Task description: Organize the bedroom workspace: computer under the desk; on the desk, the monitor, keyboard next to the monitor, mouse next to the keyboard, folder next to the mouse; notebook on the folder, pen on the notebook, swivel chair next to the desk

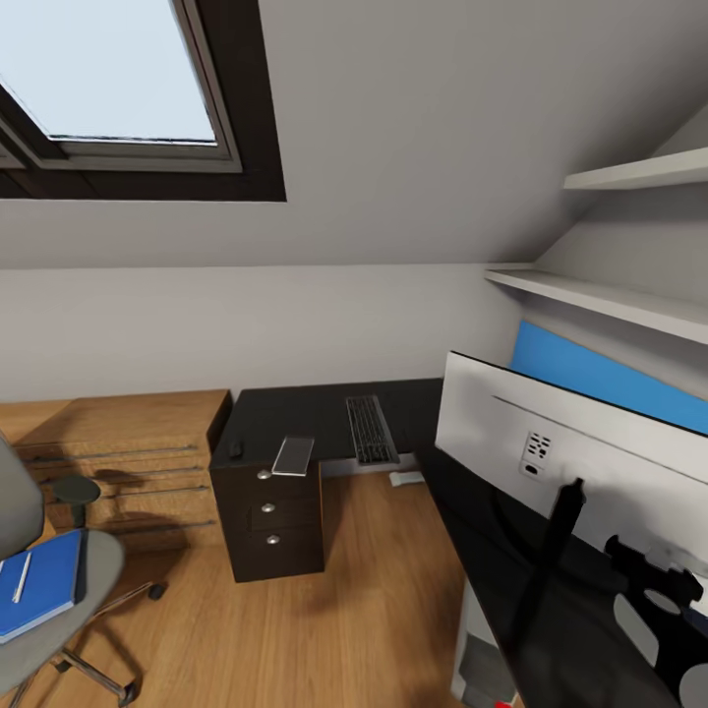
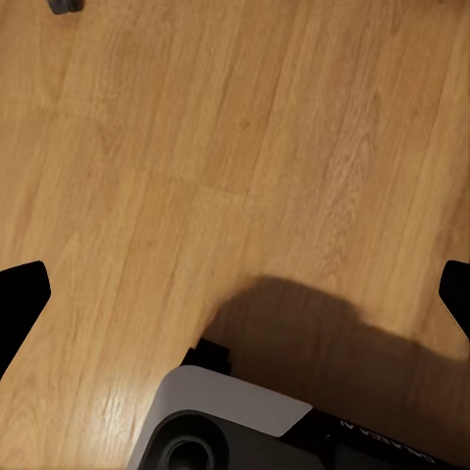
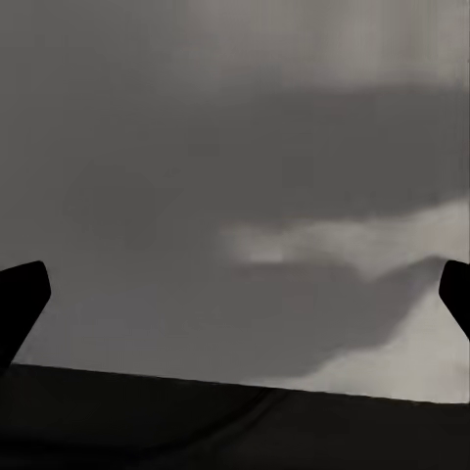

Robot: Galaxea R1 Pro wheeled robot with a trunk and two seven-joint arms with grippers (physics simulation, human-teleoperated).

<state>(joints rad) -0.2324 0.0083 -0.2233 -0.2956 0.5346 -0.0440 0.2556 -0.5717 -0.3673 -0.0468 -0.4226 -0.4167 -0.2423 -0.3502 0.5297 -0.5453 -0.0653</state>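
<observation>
Your keyboard (image 1: 372, 429), mouse (image 1: 236, 448) and monitor (image 1: 551, 452) sit on the table (image 1: 285, 413), but the folder (image 1: 39, 582) at eight o'clock waits on the chair (image 1: 59, 629); both tools gape empty.

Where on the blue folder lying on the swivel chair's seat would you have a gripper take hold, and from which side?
Probably the folder's long edge nearest the seat's front, approached from the open floor side. It lies flat on the swivel chair, so a low pinch on an exposed edge suits it. The pen rests loose on top near the far end, so keep it level.
</observation>
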